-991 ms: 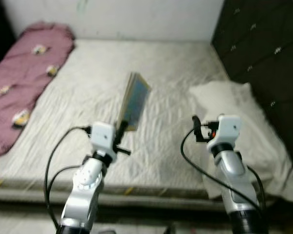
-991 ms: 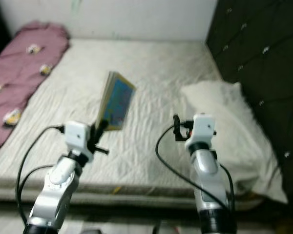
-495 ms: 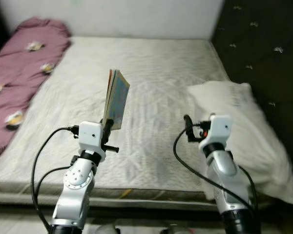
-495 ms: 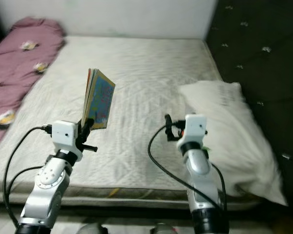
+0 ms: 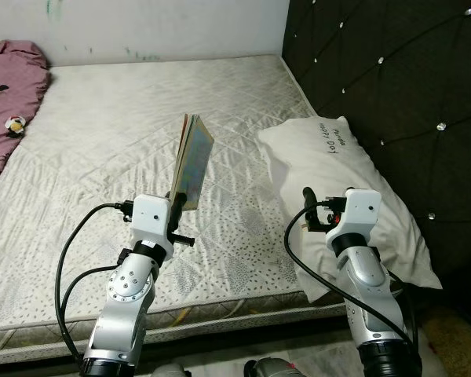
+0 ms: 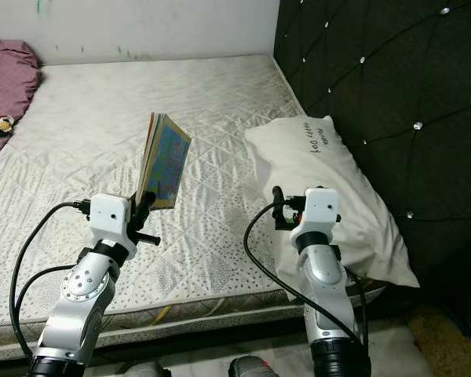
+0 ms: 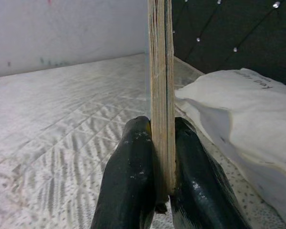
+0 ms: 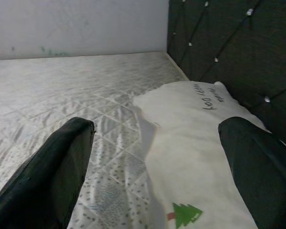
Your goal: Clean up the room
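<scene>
Quilted grey mattress [image 5: 102, 157] spreads before us, white pillow [image 5: 337, 188] against dark tufted headboard [image 5: 392, 86], thin book [image 5: 191, 161] held upright above the mattress, long axis vertical, our left tool [image 7: 157, 157] clamped on its lower edge, our right tool [image 8: 157, 162] spread wide, empty, over the pillow.

The thin colourful picture book [image 5: 191, 161] runs off the top of the left wrist view, and its lower edge is hidden between the left gripper [image 7: 160, 157]'s two black fingers. Its cover print is too small to read. The crumpled maroon blanket [image 5: 8, 90] is cut by the picture's left edge. The white pillow [image 5: 341, 196] carries dark handwriting (illegible) and is partly hidden behind the right arm [image 5: 365, 275].
</scene>
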Motion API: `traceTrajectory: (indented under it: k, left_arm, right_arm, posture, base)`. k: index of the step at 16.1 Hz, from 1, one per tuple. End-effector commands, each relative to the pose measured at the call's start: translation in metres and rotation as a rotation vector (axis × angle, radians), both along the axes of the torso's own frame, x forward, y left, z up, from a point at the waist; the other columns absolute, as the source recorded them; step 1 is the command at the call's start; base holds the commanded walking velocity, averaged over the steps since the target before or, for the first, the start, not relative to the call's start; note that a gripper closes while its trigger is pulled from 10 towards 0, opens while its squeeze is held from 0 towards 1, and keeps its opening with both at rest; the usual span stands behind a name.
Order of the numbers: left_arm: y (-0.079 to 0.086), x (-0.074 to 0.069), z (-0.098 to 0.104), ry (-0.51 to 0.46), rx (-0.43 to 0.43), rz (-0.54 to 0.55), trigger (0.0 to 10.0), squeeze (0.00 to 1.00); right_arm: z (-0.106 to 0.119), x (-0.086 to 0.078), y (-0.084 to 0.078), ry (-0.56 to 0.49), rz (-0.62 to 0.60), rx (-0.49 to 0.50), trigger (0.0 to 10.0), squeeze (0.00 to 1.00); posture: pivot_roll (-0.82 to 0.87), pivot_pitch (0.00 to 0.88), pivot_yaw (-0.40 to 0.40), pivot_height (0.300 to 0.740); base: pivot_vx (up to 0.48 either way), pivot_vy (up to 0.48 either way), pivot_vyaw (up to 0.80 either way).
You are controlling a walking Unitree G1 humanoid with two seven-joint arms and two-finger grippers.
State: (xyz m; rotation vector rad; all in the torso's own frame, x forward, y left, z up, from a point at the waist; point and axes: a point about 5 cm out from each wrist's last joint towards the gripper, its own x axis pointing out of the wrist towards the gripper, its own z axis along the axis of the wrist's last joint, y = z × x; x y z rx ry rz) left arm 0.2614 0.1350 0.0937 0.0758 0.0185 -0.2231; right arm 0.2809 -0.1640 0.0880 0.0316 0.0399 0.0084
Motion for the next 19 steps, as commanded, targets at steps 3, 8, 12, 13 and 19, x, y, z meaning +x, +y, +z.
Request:
traceTrajectory:
  k: [3,8,12,13,19]
  left_arm:
    - [-0.0002,0.0009,0.0072,-0.031,0.001,0.002,10.0,0.00]
    - [-0.0019,0.0006,0.0070,-0.027,-0.012,-0.007,10.0,0.00]
    - [-0.0021,0.0012,0.0068,-0.028,-0.016,-0.009,10.0,0.00]
    - [-0.0017,0.0011,0.0072,-0.030,-0.015,-0.004,10.0,0.00]
    - [0.0013,0.0014,0.0078,-0.038,-0.013,0.022,10.0,0.00]
  right_arm:
    - [0.0029,0.0025,0.0019,-0.009,0.013,0.004,10.0,0.00]
    - [0.0035,0.0027,0.0013,-0.009,0.016,-0.001,10.0,0.00]
    - [0.0037,0.0034,0.0013,-0.010,0.019,-0.002,10.0,0.00]
    - [0.0039,0.0035,0.0014,-0.010,0.021,-0.003,10.0,0.00]
    - [0.0036,0.0044,0.0016,-0.010,0.023,-0.001,10.0,0.00]
  posture:
    - [-0.02,0.000,0.001,0.740]
    - [-0.02,0.000,0.001,0.740]
    - [-0.02,0.000,-0.002,0.740]
    - [-0.02,0.000,-0.002,0.740]
    - [-0.02,0.000,-0.003,0.740]
  base:
    - [0.000,0.000,0.00]
    - [0.000,-0.206,0.00]
    - [0.000,-0.426,0.00]
    - [0.000,-0.375,0.00]
    - [0.000,-0.109,0.00]
